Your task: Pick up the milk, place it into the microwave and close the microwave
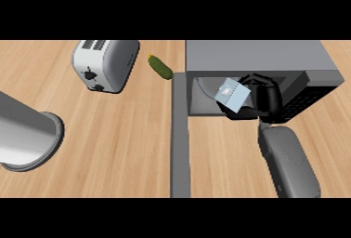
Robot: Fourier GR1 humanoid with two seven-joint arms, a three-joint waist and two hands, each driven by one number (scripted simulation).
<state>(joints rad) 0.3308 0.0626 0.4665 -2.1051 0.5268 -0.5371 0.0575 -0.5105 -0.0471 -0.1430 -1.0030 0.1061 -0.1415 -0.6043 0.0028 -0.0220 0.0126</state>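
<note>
One hand in view, the right hand (264,95), fingers curled round milk (231,94) at open microwave (274,58) mouth; door (180,139) swung out w/ toaster (105,64), cucumber (161,67) nearby.

My tabletop (123,148) is light wood with a fine grain, matt. The silver toaster (104,64) beside it looks like brushed metal with a soft sheen. The grey microwave (255,55) is dull metal. My black fingers (248,113) look like matt plastic.

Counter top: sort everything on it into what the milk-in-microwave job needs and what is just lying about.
Job: milk carton, held by the right hand; microwave; its open door.
Lying about: toaster; green cucumber; grey pot.
</note>
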